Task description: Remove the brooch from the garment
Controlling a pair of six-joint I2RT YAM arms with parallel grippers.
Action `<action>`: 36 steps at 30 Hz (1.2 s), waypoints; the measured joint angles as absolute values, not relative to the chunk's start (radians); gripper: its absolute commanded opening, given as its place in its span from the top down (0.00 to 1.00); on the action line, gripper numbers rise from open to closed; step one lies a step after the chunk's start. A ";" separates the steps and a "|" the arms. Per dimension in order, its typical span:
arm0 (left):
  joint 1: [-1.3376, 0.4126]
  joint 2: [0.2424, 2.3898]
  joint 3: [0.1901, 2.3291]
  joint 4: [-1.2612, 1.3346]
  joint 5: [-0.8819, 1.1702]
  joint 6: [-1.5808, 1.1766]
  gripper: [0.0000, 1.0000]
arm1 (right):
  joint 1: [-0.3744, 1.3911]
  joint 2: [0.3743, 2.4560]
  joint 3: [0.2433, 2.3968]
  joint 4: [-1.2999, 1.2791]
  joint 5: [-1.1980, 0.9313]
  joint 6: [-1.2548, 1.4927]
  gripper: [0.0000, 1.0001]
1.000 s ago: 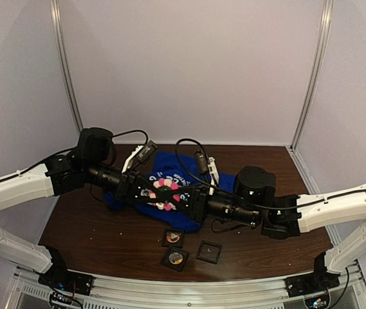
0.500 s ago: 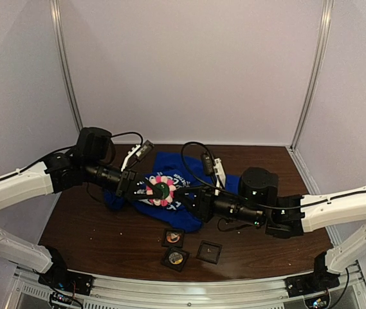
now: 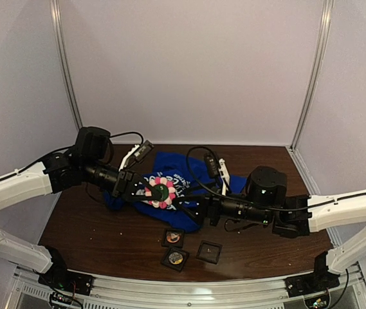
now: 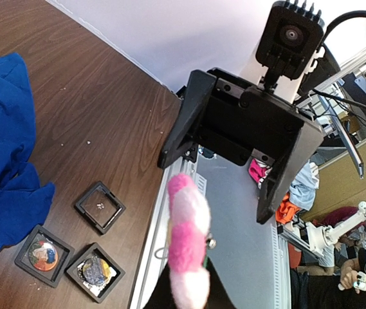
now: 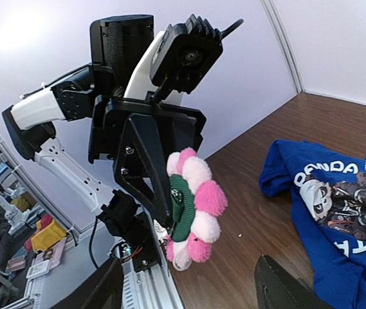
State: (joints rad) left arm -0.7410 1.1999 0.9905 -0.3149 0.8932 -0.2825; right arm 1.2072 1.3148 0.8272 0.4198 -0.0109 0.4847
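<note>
The brooch (image 3: 161, 192), a flower of pink and white pompoms round a green centre, is in the air with my left gripper (image 3: 148, 190) shut on its back. From the right wrist it shows face-on (image 5: 195, 206) against the left fingers (image 5: 145, 168), apart from the garment (image 5: 337, 257). From the left wrist the brooch shows edge-on (image 4: 186, 244). The blue T-shirt (image 3: 170, 162) lies crumpled on the table below. My right gripper (image 3: 189, 207) stands open just right of the brooch, and its spread fingers (image 4: 177, 132) hold nothing.
Three small black display cases (image 3: 173, 237) (image 3: 175, 259) (image 3: 209, 251) lie on the brown table (image 3: 92, 232) near its front edge, two with badges and one nearly empty. Cables loop over both arms above the shirt.
My right gripper has opened and drawn back to the right, away from the brooch. The left gripper keeps hold of the brooch and has shifted slightly left.
</note>
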 measured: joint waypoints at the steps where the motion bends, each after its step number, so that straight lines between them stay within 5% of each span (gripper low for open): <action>1: -0.741 1.199 0.991 -0.315 0.900 -0.281 1.00 | 1.200 1.317 0.827 0.429 -0.041 0.493 0.29; 16: -0.760 1.195 0.991 -0.315 0.961 -0.270 1.00 | 1.130 1.441 0.865 0.547 -0.303 0.644 0.56; 36: -0.765 1.195 0.991 -0.315 0.965 -0.268 1.00 | 1.124 1.495 0.900 0.616 -0.371 0.719 0.77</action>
State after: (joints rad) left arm -0.7650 1.1946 0.9905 -0.3149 0.9649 -0.2684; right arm 1.1236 1.4952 0.9005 0.6159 -0.3714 0.7185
